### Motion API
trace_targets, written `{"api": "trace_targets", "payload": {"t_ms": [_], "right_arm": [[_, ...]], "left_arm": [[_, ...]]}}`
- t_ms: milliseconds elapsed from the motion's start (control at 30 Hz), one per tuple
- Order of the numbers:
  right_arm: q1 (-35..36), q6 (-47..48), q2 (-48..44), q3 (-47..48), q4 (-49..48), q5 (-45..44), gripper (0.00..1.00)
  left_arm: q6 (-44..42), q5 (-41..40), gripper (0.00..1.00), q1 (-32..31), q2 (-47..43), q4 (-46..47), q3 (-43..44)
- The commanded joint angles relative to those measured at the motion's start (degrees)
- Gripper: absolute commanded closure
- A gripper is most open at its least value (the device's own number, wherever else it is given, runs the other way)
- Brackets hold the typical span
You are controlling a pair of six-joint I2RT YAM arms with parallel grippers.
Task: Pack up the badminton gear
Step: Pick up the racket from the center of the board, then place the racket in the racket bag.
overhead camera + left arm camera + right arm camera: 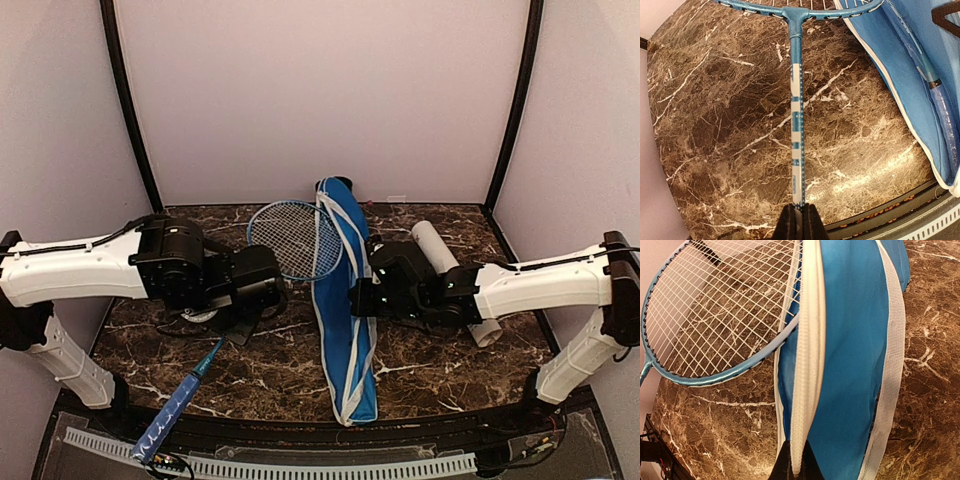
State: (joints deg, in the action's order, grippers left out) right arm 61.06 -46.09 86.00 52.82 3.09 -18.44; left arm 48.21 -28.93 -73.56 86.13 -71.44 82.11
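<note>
Top external view: a dark brown marble-patterned tabletop (280, 370), veined in white, is enclosed by pale lilac walls (320, 90) that are joined by black corner strips (130, 110). A long blue cover (345, 310) with white trim is laid along the middle of the tabletop, running from the back wall toward the near edge. Just left of the cover, a blue racket (295, 240) is held with the rim of its strung head passing under the cover's lifted zipper edge and its handle angled away toward the near left. The left gripper (800, 217) is clamped on the racket's thin shaft. The right gripper (795, 467), just right of the cover, is pinched tight on the white zipper edge. Inside the cover, a second racket (940, 105) is seen in the left wrist view. Right of the cover, partly hidden by the right arm, a white tube (437, 250) is laid on the marble.
</note>
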Motion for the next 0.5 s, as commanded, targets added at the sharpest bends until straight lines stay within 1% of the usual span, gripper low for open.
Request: {"api": "trace_targets", "payload": {"t_ms": [0,233,467], "right_arm": [[-0.59,0.38,0.35,2.48,-2.83,-0.16,1.00],[-0.59,0.44,0.36,2.74,-2.74,0.66,1.00],[-0.59,0.92,0.65,2.35,-3.81,1.94,1.00]], "left_arm": [[-2.82,-1.06,1.00,-0.29,0.00,0.19,0.85],[-3.55,-0.42,1.00,-0.15,4.68,0.98,3.59],[-6.87,2.57,1.00,1.41,4.71,8.52,2.62]]}}
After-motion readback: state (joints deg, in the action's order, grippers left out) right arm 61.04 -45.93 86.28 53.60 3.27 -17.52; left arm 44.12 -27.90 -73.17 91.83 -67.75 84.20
